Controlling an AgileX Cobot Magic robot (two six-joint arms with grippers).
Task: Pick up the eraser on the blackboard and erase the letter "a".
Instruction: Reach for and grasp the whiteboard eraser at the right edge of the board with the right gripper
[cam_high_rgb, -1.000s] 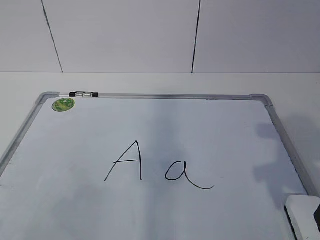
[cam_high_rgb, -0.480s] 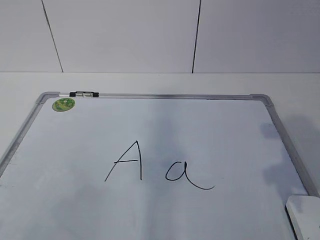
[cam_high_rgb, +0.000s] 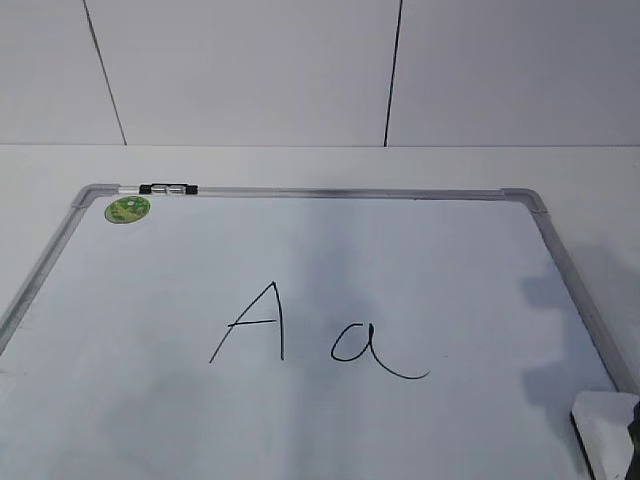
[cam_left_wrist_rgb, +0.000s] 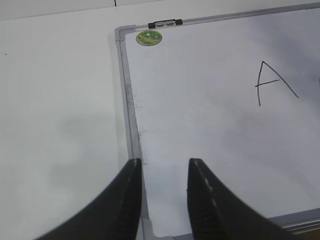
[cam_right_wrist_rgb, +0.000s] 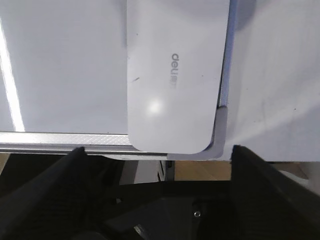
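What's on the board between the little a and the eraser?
Nothing. In the exterior view, only bare white blackboard lies between the letter "a" and the eraser at the near right corner.

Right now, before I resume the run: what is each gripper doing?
Left gripper: open, holding nothing, above the blackboard edge.
Right gripper: open wide, holding nothing, above the eraser.
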